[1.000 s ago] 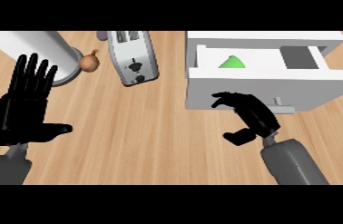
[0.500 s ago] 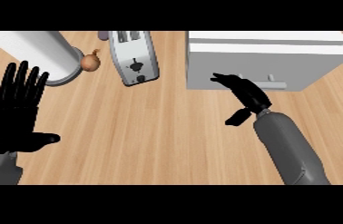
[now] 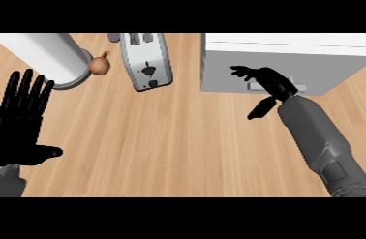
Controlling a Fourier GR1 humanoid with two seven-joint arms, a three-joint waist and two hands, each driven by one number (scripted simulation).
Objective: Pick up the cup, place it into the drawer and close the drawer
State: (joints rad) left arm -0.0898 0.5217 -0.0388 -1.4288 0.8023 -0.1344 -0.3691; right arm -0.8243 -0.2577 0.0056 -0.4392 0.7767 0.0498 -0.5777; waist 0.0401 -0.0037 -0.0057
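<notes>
Black right hand [image 3: 268, 81] spread against shut drawer [image 3: 275, 68] front, left hand [image 3: 25, 122] open, fingers up.

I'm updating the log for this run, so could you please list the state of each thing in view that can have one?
Drawer: closed, front flush with the cabinet; no cup visible.
Toaster: upright on the counter, slots empty.
Onion: lying between the toaster and the white cylinder.
Right hand: open, fingers against the drawer front.
Left hand: open, fingers up, resting at the left edge.
</notes>
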